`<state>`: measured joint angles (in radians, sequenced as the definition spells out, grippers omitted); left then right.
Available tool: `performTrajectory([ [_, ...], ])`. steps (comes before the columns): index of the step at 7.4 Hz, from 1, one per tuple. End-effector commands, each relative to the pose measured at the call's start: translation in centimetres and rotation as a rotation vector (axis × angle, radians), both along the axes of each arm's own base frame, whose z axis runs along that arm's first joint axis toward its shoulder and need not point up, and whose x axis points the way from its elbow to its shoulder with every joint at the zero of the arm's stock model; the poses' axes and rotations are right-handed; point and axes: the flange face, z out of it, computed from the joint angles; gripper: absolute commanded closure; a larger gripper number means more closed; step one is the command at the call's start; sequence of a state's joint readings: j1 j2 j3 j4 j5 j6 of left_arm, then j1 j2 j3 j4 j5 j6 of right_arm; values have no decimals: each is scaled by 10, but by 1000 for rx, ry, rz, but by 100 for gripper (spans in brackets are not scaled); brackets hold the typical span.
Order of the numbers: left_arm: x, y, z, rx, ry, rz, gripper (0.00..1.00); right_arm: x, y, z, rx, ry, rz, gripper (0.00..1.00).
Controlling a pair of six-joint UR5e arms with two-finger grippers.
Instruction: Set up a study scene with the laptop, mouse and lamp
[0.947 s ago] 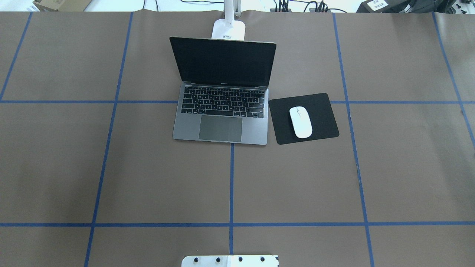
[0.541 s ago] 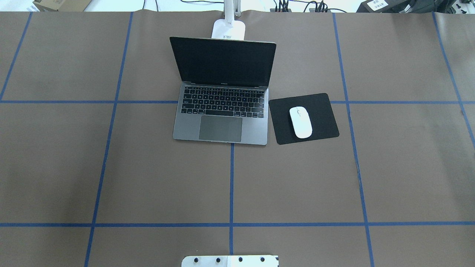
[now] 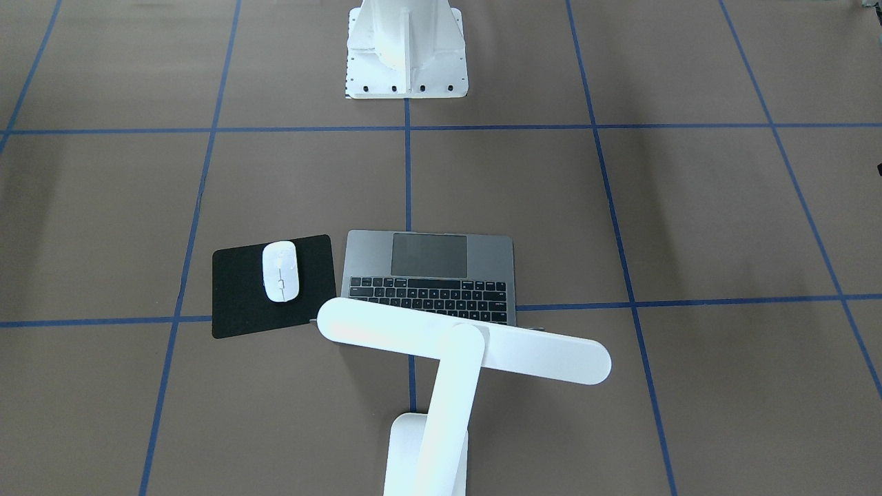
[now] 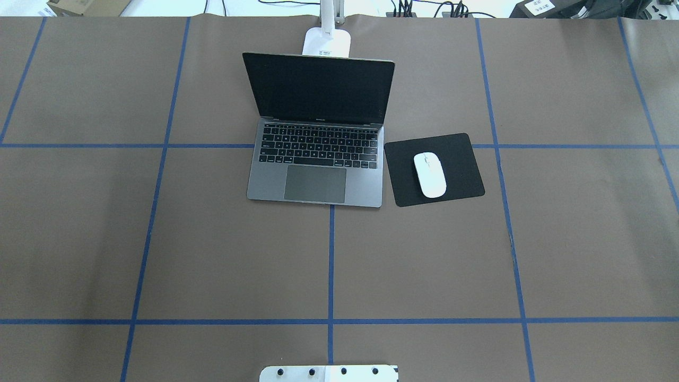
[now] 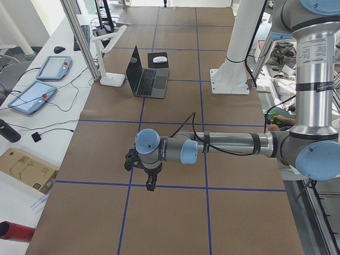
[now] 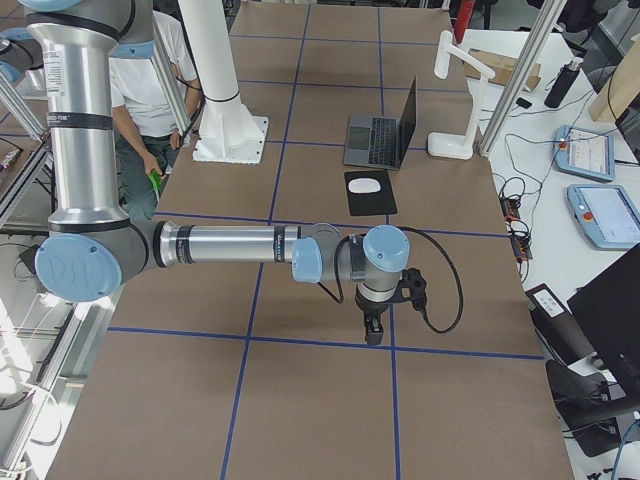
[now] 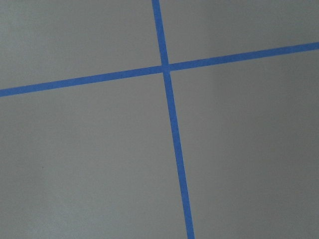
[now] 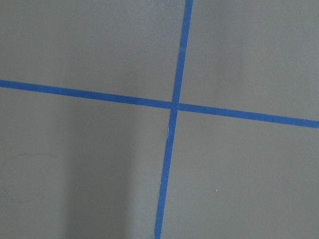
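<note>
The laptop [image 4: 318, 159] stands open at the table's far middle, keyboard towards the robot. The mouse [image 4: 429, 174] lies on a thin black pad [image 4: 456, 154] right of the laptop. The lamp [image 3: 462, 341] stands behind the laptop, its light bar over the screen's top edge; only its base [image 4: 327, 42] and lower stem show in the overhead view. My left gripper [image 5: 151, 183] hangs over bare paper at the table's left end, far from the laptop. My right gripper [image 6: 372, 330] hangs over bare paper at the right end. I cannot tell whether either is open or shut.
The white bolted pedestal [image 3: 405, 48] stands at the robot's side of the table. Brown paper with blue tape lines [image 7: 169, 99] covers the table. A person [image 6: 150, 90] sits by the robot. Tablets [image 5: 32, 95] and cables lie beyond the far edge.
</note>
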<state>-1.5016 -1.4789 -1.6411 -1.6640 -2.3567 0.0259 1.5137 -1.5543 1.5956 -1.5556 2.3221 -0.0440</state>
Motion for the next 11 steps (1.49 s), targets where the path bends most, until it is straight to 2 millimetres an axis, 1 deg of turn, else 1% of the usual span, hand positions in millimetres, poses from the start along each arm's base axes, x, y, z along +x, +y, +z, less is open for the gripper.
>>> performTrajectory([
  [1, -4, -2, 5, -10, -15, -13, 1, -17, -8, -5, -38, 11, 21, 1],
  [2, -7, 0, 7, -13, -16, -18, 1, -17, -8, -9, -47, 8, 36, 1],
  [3, -7, -2, 5, -11, -22, -19, 1, -20, -7, -4, -56, 14, 28, 1],
  [4, -20, -4, -2, -3, -14, -48, 1, -21, 0, 1, -70, -5, 26, 1],
  [5, -23, -4, -4, -11, -9, -60, 1, -23, 4, 4, -78, -37, 21, 1],
  [6, -23, -4, -4, -29, 19, -62, 1, -22, 3, 6, -70, -26, 17, 1],
  [7, -25, -3, -4, -47, 47, -69, 1, -22, 9, 19, -91, -25, 16, 1],
  [8, -26, -2, -4, -48, 47, -71, 1, -22, 9, 13, -79, -26, 15, 1],
  [9, -31, 0, -4, -47, 48, -81, 1, -22, 6, 10, -72, -27, 15, 1],
  [10, -31, 2, -2, -50, 49, -83, 1, -23, 6, 12, -87, -29, 23, 1],
  [11, -31, 2, -1, -53, 46, -84, 1, -23, 5, 9, -80, -30, 22, 1],
])
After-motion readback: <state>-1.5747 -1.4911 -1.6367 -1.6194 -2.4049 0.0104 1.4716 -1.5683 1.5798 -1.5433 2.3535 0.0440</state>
